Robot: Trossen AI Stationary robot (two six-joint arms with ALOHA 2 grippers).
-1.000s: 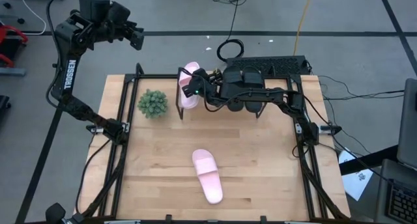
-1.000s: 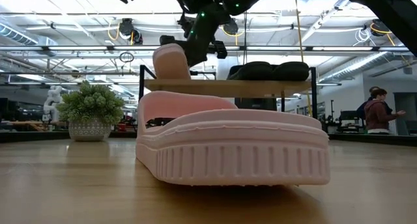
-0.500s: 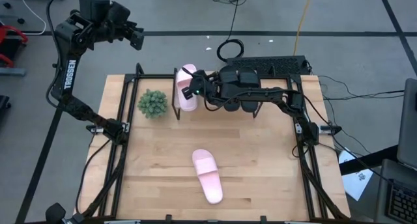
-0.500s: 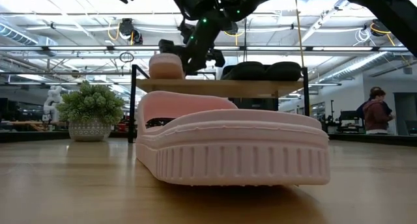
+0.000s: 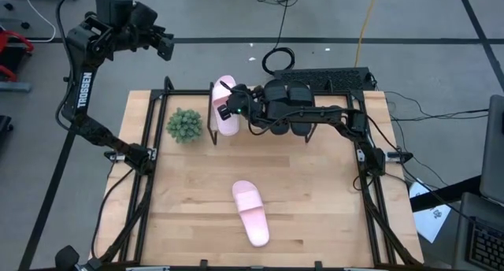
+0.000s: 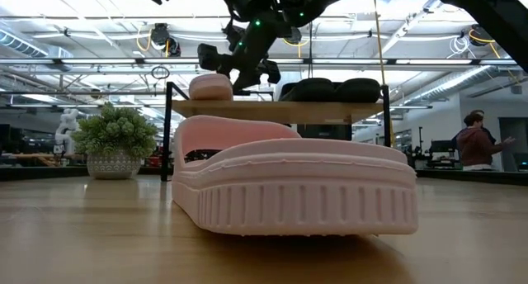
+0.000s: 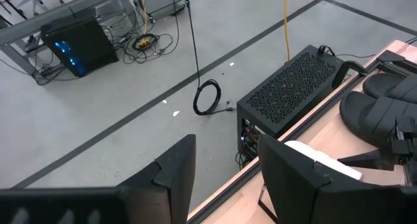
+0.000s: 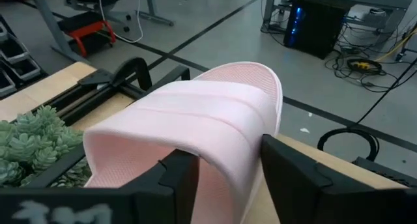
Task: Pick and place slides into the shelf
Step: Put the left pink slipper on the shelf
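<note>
We see a matt foam-like pink slide point(image 6: 293, 185) with a ribbed sole on the pale, smooth wood-grain surface point(image 5: 315, 192); the shelf point(image 6: 280, 109) pairs a wooden plank with black metal legs

Back of the table crowded, front mostly free.

I see open tabletop point(image 5: 315, 200) all round the pink slide point(image 5: 250, 213) lying near the front, so I could come at it from any side. At the back, the shelf point(image 5: 260, 113) is filled: the other pink slide point(image 5: 226, 105) at its left end, the black slides point(image 5: 295, 98) beside it, my right gripper point(image 5: 234, 105) over them. A potted plant point(image 5: 184, 124) blocks the shelf's left.
</note>
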